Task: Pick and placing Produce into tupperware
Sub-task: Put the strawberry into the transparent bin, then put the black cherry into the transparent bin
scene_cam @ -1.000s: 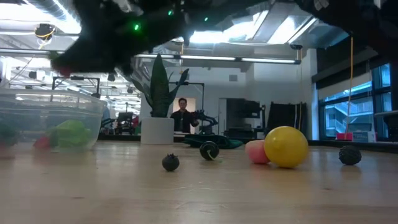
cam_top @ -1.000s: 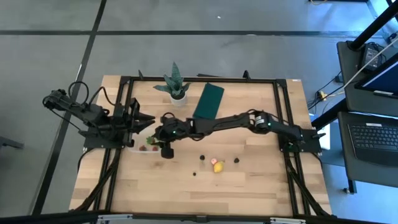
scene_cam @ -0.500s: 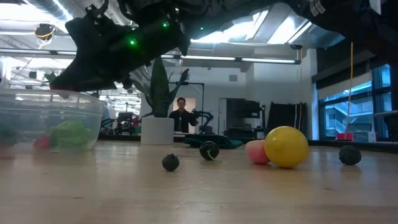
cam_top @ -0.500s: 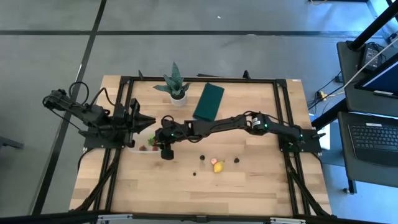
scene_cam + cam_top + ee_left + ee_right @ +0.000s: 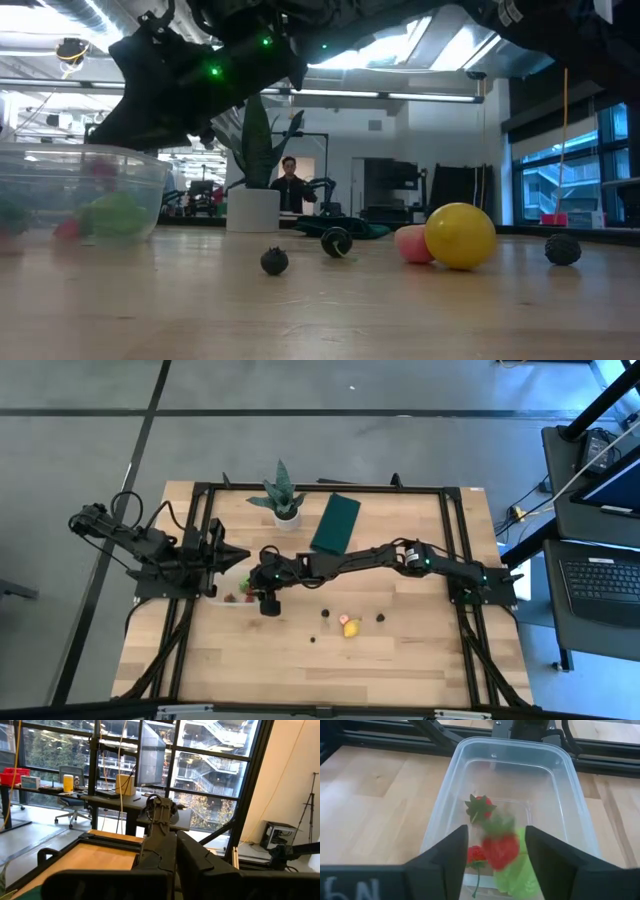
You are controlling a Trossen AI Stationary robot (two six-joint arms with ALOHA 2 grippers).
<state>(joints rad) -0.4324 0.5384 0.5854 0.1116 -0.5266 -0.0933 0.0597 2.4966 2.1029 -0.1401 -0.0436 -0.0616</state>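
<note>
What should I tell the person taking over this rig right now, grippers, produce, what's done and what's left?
Right gripper: open above the clear plastic rectangular tupperware, a red toy strawberry blurred between its fingers, apparently dropping in.
Left gripper: shut, empty, parked at the table's left side.
Done: a light green leafy piece, a red strawberry with green top and a small red berry lie in the tupperware.
Left: a yellow round piece, a pink piece and three small dark berries on the wooden table.
</note>
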